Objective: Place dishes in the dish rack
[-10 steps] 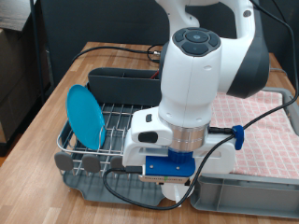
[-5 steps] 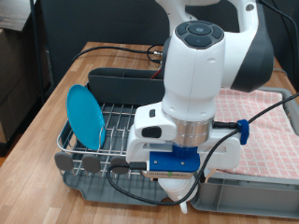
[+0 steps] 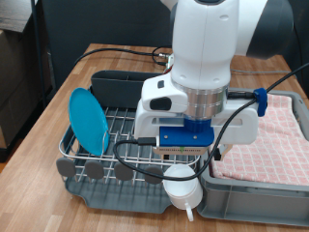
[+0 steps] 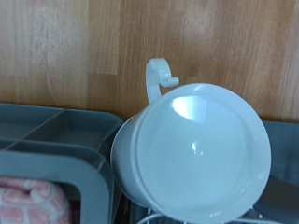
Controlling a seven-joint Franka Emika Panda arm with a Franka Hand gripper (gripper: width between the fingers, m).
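The tool hangs low over the near edge of the silver wire dish rack in its dark grey plastic tray, above the small white cylindrical cup. Its fingers are set wide open. The round light-blue plate stands upright in the rack, towards the exterior view's left; the wooden table lies beneath.

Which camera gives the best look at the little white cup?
The wrist view: the white cup fills the picture, handle and round body plain. In the exterior view the cup shows only partly, under the arm's hand at the edge of the dish rack, where a blue plate stands.
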